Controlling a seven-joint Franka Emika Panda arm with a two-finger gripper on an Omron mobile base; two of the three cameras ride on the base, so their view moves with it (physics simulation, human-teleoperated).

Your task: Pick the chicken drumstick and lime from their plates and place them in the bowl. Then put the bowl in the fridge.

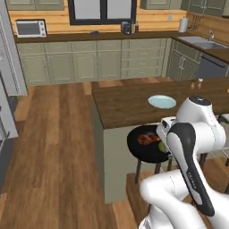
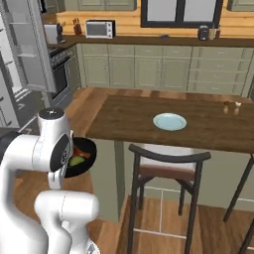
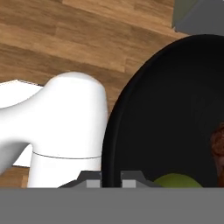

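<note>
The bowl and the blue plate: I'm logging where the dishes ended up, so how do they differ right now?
The bowl is glossy black; the plate is pale blue. The bowl is held off the counter's edge above the floor, while the plate lies flat on the counter. The bowl holds the drumstick and the lime; the plate is bare. Both are round and look similar in width.
</note>
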